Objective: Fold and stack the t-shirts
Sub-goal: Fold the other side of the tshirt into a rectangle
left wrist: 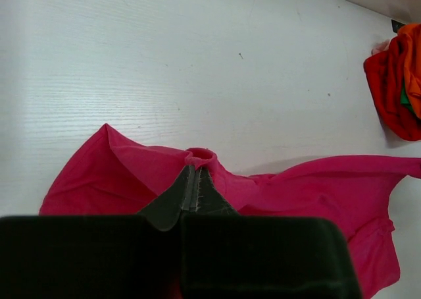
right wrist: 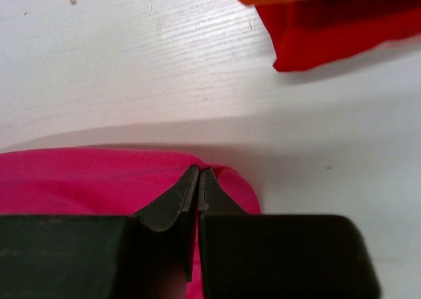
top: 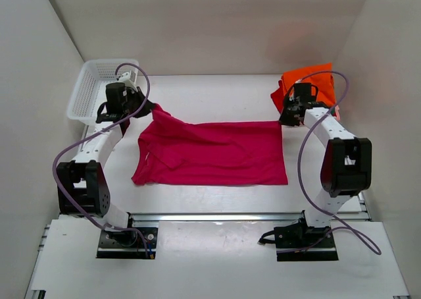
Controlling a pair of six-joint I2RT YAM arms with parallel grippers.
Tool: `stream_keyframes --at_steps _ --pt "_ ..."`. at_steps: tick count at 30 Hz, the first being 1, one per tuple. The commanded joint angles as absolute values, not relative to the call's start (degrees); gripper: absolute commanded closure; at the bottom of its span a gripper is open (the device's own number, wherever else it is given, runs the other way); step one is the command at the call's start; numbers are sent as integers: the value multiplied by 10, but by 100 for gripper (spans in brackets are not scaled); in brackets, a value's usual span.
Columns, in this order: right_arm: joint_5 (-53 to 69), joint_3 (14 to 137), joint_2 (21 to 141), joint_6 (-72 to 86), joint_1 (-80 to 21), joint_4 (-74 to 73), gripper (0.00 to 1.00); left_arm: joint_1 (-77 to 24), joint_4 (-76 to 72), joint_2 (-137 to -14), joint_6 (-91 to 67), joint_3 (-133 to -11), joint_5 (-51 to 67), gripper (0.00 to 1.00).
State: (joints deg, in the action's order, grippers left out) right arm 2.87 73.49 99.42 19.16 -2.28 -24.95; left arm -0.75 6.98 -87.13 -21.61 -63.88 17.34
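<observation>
So far, the orange and red t-shirts (top: 309,81) sit piled far right, while the magenta-pink t-shirt (top: 210,154) lies spread on the tabletop (top: 217,95), folded in half lengthwise; left pincer (left wrist: 196,180) and right pincer (right wrist: 198,182) each clamp its far corners.

Soft matt cloth on a white, finely grained surface (top: 210,91).
The magenta t-shirt (top: 217,155) is creased, unshiny cloth, like the folded t-shirts (top: 316,81) at 2 o'clock; the basket (top: 81,96) at 10 o'clock is white plastic mesh; the left hand (left wrist: 196,172) has matt black fingers (left wrist: 176,195).
</observation>
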Motion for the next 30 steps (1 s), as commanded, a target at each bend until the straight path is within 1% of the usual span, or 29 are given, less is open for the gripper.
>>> stream_keyframes --at_steps 1,6,11,18,23,25,30 --pt "42 704 937 176 -8 -254 100 -1 81 -823 -201 -621 172 100" --pt "55 665 892 170 -1 -266 100 0 96 -790 -198 -596 173 100" --pt "71 613 853 172 -1 -260 100 -10 122 -726 -199 -545 168 100" --pt "83 563 832 167 -1 -270 100 -11 149 -615 -214 -449 135 100" --pt "77 533 815 164 -1 -278 100 -18 177 -576 -221 -414 126 99" --pt "77 524 813 167 -1 -280 100 -21 167 -552 -235 -390 134 97" --pt "76 513 809 157 17 -288 100 -51 166 -506 -254 -351 120 97"
